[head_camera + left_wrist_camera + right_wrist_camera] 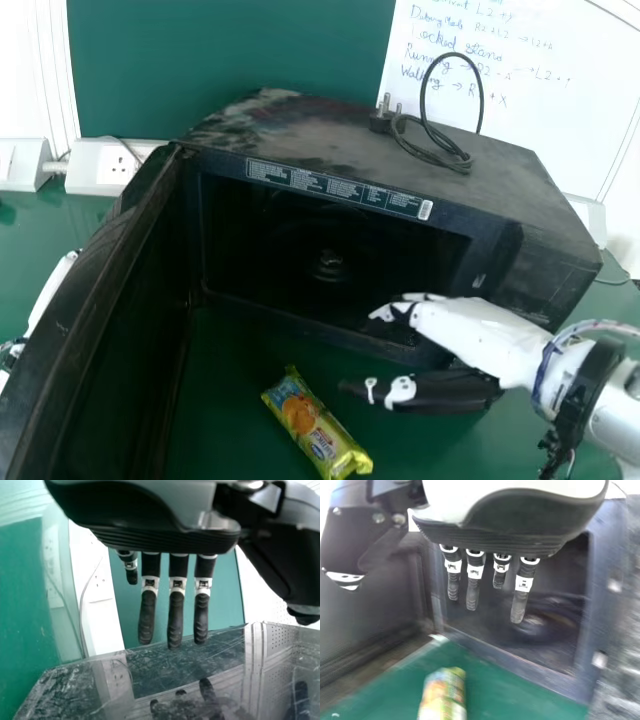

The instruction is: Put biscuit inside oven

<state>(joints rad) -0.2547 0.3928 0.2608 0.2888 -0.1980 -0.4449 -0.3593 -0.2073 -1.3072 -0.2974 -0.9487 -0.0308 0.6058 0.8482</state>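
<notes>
In the head view my right hand (pixel 450 325) is in front of the oven's lower right opening, fingers extended, holding nothing. The yellow-green biscuit packet (pixel 316 424) lies on the table, left of and nearer than that hand. The black oven (pixel 400 165) has its door (pixel 90 320) swung open on the left. At the left edge, beyond the door, part of my left hand (pixel 50 290) shows. In the left wrist view the left hand (pixel 175 615) has straight fingers beside the door's glossy surface. The right wrist view has the right hand (pixel 472 592) with straight fingers before the cavity and the packet (pixel 444 695) below.
A black cable with a plug (pixel 440 150) rests on the oven's top. White socket boxes (pixel 108 167) stand behind at the left, and a whiteboard (pixel 540 90) is at the back right. The open door walls off the left side of the green table (pixel 230 400).
</notes>
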